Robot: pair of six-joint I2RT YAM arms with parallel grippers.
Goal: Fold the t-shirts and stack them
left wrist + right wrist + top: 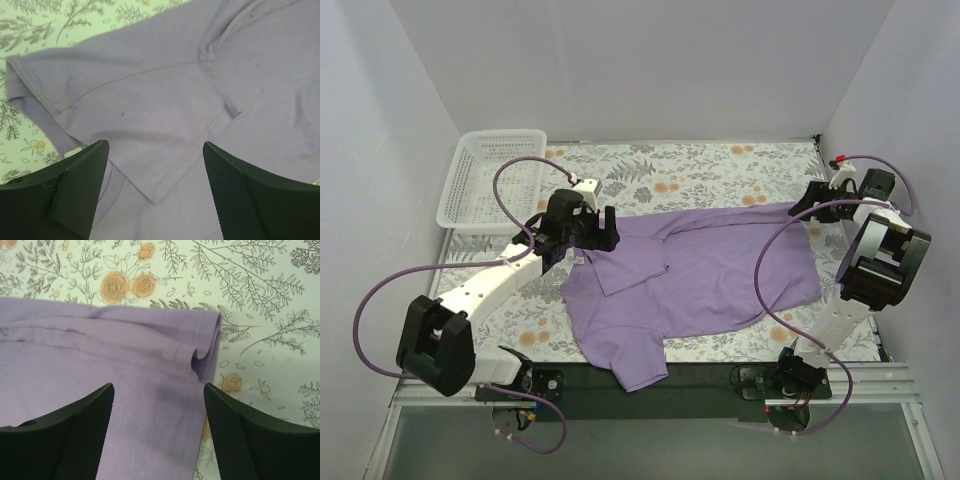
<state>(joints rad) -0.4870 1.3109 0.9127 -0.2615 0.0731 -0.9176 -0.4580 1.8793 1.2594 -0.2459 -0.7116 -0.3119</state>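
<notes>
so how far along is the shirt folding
Done: one sleeve of the purple t-shirt is folded in over the body. In hand: nothing is gripped; the left gripper hangs open above that sleeve, and the right gripper is open above a hem corner. Left: the other sleeve droops past the near edge of the table, and the body lies spread out.

A robotics lab test cell: plain white panel walls (640, 70) enclose a floral table cover (720, 165), with an aluminium frame rail (880, 376) and looping purple cables (357, 318) at the near edge.
</notes>
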